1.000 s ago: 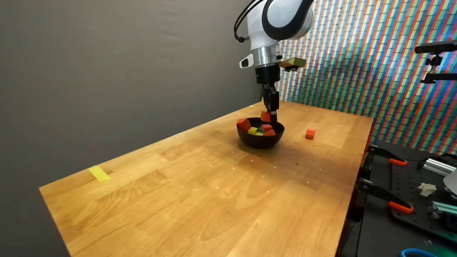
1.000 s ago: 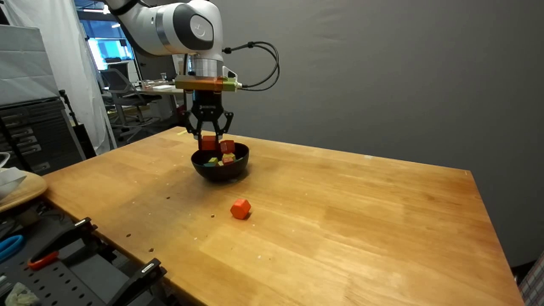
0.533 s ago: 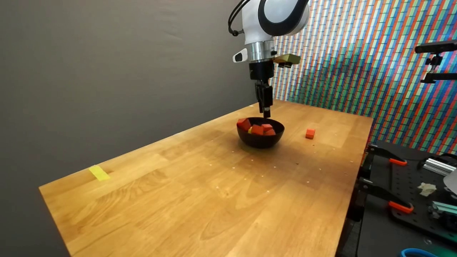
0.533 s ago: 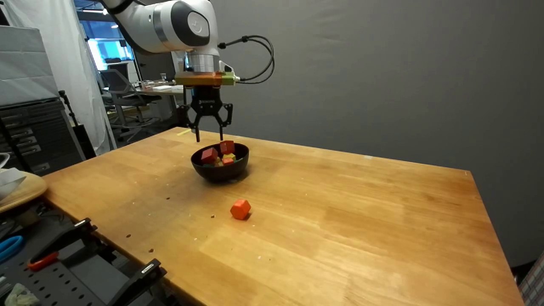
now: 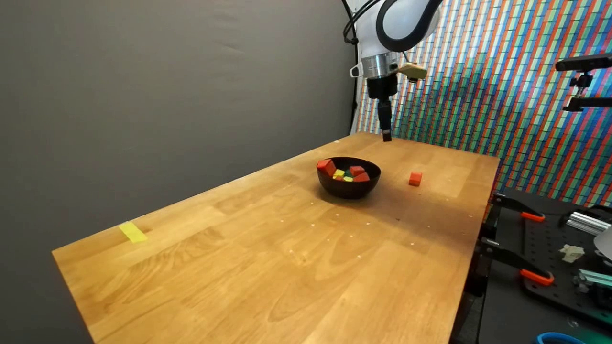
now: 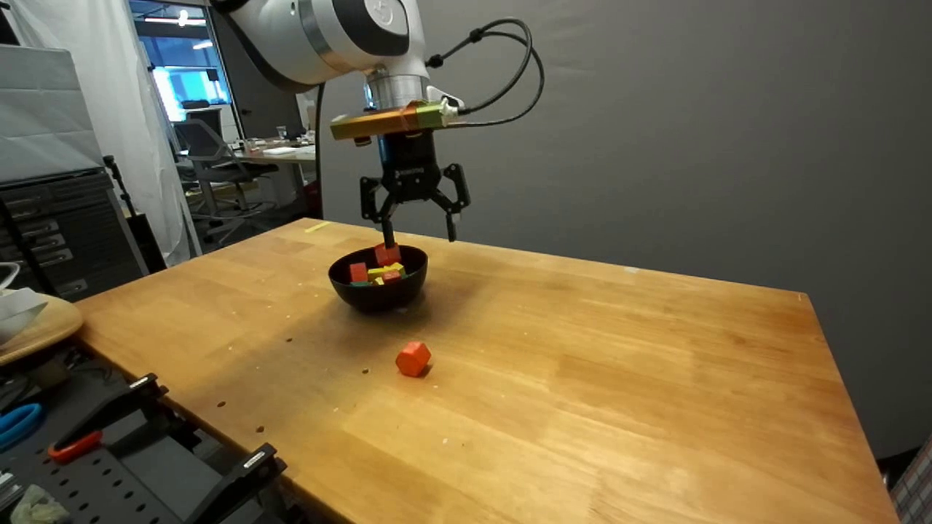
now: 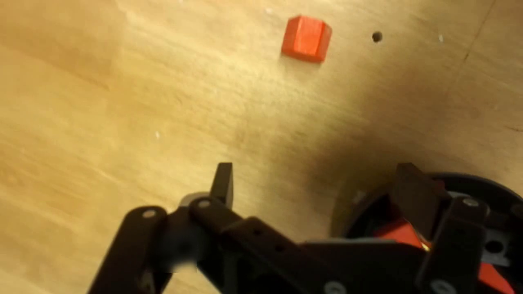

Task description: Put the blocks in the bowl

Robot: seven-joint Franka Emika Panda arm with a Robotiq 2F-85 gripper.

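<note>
One orange-red block (image 6: 413,359) lies by itself on the wooden table, seen also as a loose block (image 5: 415,179) and, in the wrist view, as a block (image 7: 306,40) ahead of the fingers. The black bowl (image 5: 348,191) holds several blocks: red ones (image 5: 326,167), yellow ones (image 5: 339,173) and some green. Part of the bowl (image 7: 486,179) sits at lower right in the wrist view, partly covered by a finger. My gripper (image 6: 421,241) hangs above table height beside the bowl, its fingers wide apart. Nothing is between the fingertips of the gripper (image 7: 314,167).
A flat yellow tape strip (image 5: 133,232) is stuck near a table edge. Black clamps with orange ends (image 5: 521,267) grip the table's side. A round wooden board (image 6: 44,327) stands beyond the table edge in an exterior view. A dark grey wall (image 6: 655,145) runs behind.
The jaws have opened and released a red block, which dropped into the bowl and settled lower. The gripper has risen and moved sideways, rightward in both exterior views. The loose block stays put.
</note>
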